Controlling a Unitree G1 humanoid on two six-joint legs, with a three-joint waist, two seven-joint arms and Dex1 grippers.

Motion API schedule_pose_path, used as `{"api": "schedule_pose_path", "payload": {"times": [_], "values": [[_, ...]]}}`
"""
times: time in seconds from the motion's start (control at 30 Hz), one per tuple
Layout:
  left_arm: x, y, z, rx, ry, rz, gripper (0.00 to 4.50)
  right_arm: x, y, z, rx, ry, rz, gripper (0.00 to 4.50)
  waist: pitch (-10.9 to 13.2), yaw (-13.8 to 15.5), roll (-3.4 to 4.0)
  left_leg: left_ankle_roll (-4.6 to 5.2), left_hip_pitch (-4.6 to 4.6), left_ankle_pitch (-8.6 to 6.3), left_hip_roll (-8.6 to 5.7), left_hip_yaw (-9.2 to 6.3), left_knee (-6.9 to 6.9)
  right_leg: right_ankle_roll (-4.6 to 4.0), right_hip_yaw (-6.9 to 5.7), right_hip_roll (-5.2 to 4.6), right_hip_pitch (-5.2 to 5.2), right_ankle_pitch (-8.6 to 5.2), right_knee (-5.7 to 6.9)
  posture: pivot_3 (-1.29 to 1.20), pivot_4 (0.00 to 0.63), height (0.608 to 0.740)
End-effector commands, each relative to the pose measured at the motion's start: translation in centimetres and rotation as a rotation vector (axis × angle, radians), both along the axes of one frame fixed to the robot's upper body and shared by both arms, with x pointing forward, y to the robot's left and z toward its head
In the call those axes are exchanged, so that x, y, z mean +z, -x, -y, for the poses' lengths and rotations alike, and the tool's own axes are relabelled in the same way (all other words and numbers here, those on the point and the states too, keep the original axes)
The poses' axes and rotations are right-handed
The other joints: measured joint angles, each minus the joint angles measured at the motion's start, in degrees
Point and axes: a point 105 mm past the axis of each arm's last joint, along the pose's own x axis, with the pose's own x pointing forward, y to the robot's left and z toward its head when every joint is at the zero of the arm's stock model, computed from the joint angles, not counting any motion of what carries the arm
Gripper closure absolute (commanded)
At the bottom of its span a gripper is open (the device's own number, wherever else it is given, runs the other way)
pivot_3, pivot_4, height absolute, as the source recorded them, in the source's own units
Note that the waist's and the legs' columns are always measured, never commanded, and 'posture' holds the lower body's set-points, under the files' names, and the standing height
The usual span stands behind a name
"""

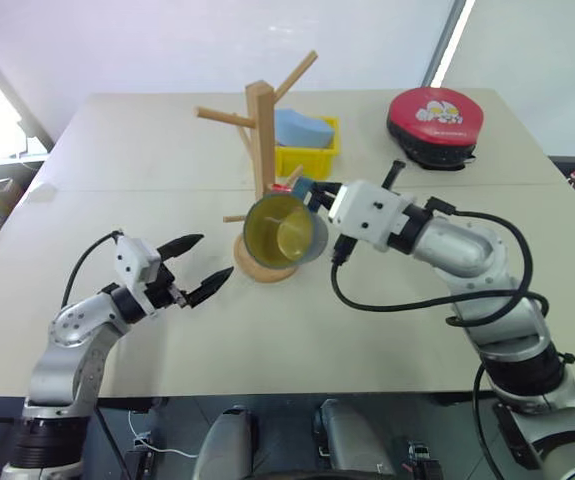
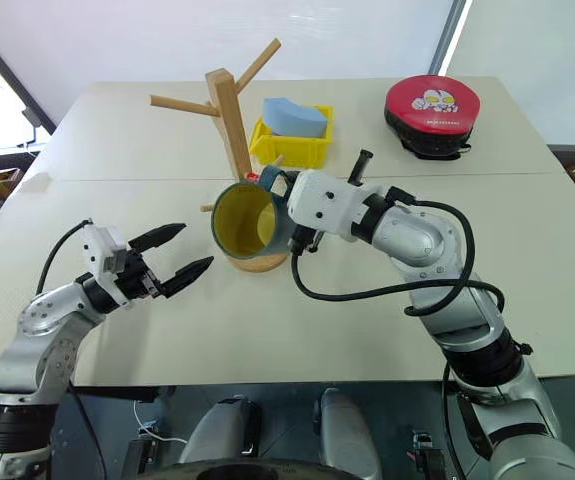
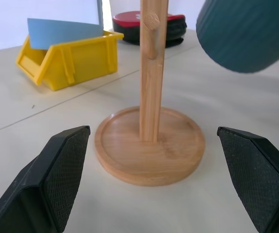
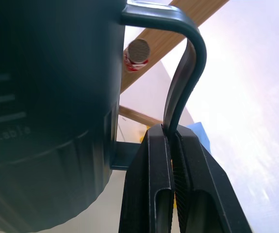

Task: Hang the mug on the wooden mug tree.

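With the right gripper [image 4: 172, 145] pinching the loop handle of the dusty-blue ceramic mug [image 1: 285, 228], at 6 o'clock of the light wooden mug tree [image 1: 260, 130], and left gripper [image 1: 196, 265] open, slide loop slowly over red-marked peg [image 4: 137, 54].

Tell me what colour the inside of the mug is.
Yellow-green inside the mug; it shows best in the right eye view.

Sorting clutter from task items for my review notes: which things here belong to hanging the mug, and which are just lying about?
Part of the job:
- mug, held by its handle in the right gripper
- wooden mug tree
- left gripper, open beside the tree's base

Lying about:
- yellow bin holding a blue block
- red and black round case
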Motion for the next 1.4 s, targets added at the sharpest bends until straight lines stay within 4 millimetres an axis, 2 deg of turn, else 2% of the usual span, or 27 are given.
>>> {"api": "schedule_pose_path", "payload": {"times": [0.03,0.47,0.67,0.77,0.9,0.93,1.07,1.23,1.3,1.4], "values": [[2.1,0.0,0.1,-0.013,0.055,0.050,0.00,1.7,0.9,-0.7,0.024,0.001,0.070,4.45,0.0,0.0,0.00,0.00,-0.01,0.00,0.00,0.00,0.00,0.00,0.00,0.00,0.00,0.00,0.00,0.00,0.150,0.740],[5.7,1.2,1.1,-0.153,0.089,0.053,0.00,1.7,-0.5,-2.3,0.012,0.025,0.058,4.45,0.0,-0.2,0.00,-0.01,-0.02,0.00,0.00,0.00,-0.01,0.00,0.00,0.01,-0.05,0.00,0.02,0.00,0.150,0.740],[6.2,1.3,1.1,-0.153,0.086,0.058,0.00,1.6,-0.7,-2.5,0.012,0.021,0.046,4.45,0.0,-0.1,0.00,-0.01,-0.16,0.00,-0.02,0.00,-0.02,0.00,0.00,-0.02,-0.16,0.01,-0.01,0.00,0.150,0.740],[6.2,1.2,1.1,-0.152,0.086,0.058,0.00,1.8,-0.9,-2.5,0.005,0.011,0.055,3.56,0.0,-0.1,0.00,-0.01,-0.17,0.00,-0.02,0.00,-0.02,0.00,0.00,-0.01,-0.19,0.01,0.00,0.00,0.150,0.740],[6.2,1.1,1.0,-0.147,0.088,0.060,0.00,2.2,-0.8,-2.3,0.005,0.012,0.069,1.66,0.0,-0.1,0.00,-0.01,-0.18,0.00,-0.02,0.00,-0.02,0.00,0.00,-0.01,-0.20,0.01,0.00,0.00,0.150,0.740],[6.2,1.0,1.1,-0.146,0.088,0.060,0.00,2.4,-0.7,-2.1,0.006,0.006,0.070,1.66,0.0,-0.2,0.00,-0.01,-0.18,0.00,-0.02,0.00,-0.02,0.00,-0.01,-0.01,-0.20,0.01,0.00,0.00,0.150,0.740],[6.0,0.7,0.7,-0.114,0.099,0.057,0.00,2.9,0.2,-0.5,0.032,-0.013,0.073,1.66,0.0,0.0,-0.02,-0.01,-0.23,0.00,-0.03,-0.01,-0.02,0.00,-0.01,-0.01,-0.21,0.01,-0.02,0.00,0.150,0.740],[5.8,-0.2,-1.3,-0.017,0.197,0.029,0.00,2.5,1.4,2.4,0.055,-0.079,0.015,1.66,0.0,-0.1,-0.04,-0.01,-0.30,0.00,-0.05,-0.01,-0.01,0.02,-0.02,-0.05,-0.20,0.02,-0.11,0.00,0.150,0.740],[5.5,-0.5,-2.5,0.038,0.226,0.012,0.00,1.6,1.2,4.0,0.019,-0.157,-0.048,1.66,0.0,-0.2,-0.05,-0.01,-0.29,0.00,-0.04,-0.01,-0.01,0.02,-0.01,-0.03,-0.22,0.02,-0.08,0.00,0.150,0.740],[3.4,-2.0,-5.2,0.232,0.194,-0.026,0.00,-1.6,0.4,7.1,-0.089,-0.328,-0.174,1.66,-0.1,0.0,-0.12,-0.01,-0.21,0.00,-0.02,-0.04,-0.03,0.02,-0.03,-0.01,-0.17,0.01,-0.03,0.00,0.150,0.740]]}}
